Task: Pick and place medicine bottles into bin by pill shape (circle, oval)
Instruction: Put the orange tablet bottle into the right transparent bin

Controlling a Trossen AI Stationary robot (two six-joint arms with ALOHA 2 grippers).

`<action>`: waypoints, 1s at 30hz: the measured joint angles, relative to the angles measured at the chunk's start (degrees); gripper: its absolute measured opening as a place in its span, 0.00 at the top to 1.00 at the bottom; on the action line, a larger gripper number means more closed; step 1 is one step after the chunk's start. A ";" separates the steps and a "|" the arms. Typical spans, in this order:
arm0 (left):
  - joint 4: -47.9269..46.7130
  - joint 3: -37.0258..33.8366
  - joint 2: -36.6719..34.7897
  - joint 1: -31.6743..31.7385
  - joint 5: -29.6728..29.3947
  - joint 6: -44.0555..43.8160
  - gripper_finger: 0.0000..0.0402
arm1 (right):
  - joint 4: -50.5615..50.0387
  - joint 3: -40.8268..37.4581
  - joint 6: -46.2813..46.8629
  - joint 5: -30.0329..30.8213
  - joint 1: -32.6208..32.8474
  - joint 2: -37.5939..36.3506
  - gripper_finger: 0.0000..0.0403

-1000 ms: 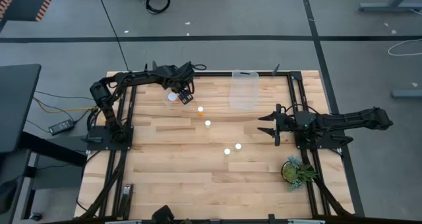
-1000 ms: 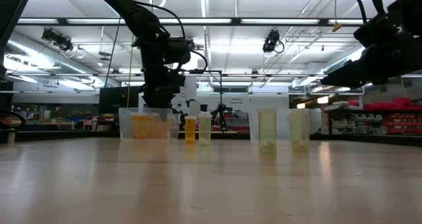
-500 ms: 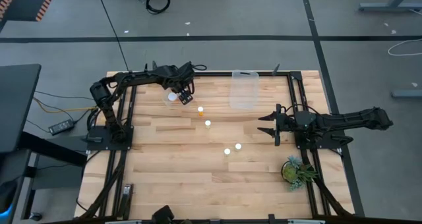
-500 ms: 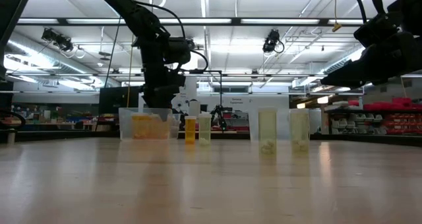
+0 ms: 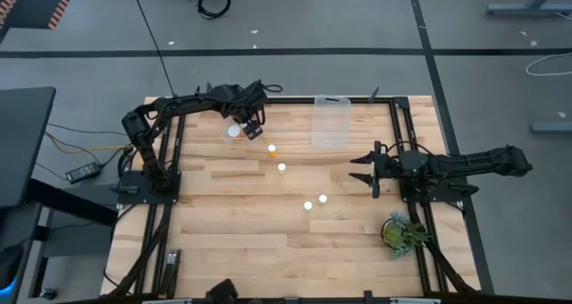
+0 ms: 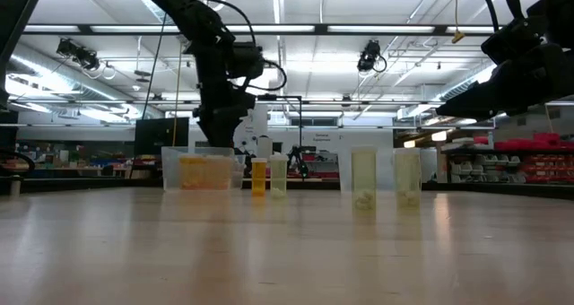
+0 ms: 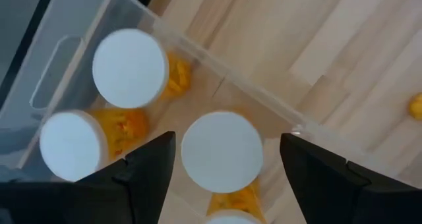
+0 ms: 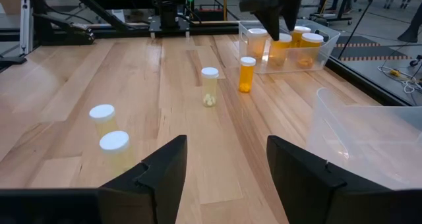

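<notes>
Overhead, left fingers released above white-capped orange bottles in bin; right fingers also spread.

The near half of the bench lies bare, an easy way in. Four bottles stand loose mid-bench: an orange one, a pale one just nearer than it, and a pair close together, with open wood between the groups. At the far edge, the left bin is crowded with capped bottles under the left gripper; the clear bin stands apart. A plant blocks the right near corner.
</notes>
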 joint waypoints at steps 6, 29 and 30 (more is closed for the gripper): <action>-1.61 3.06 0.00 -0.78 0.04 0.00 0.30 | -0.01 0.00 0.00 0.01 0.01 0.00 0.46; -5.25 7.61 0.00 -5.29 4.50 -1.72 0.29 | 0.00 0.00 0.00 0.01 -0.01 0.00 0.46; -5.26 7.61 0.00 -5.52 4.83 -1.80 0.29 | -0.01 0.00 0.00 0.01 0.01 0.00 0.46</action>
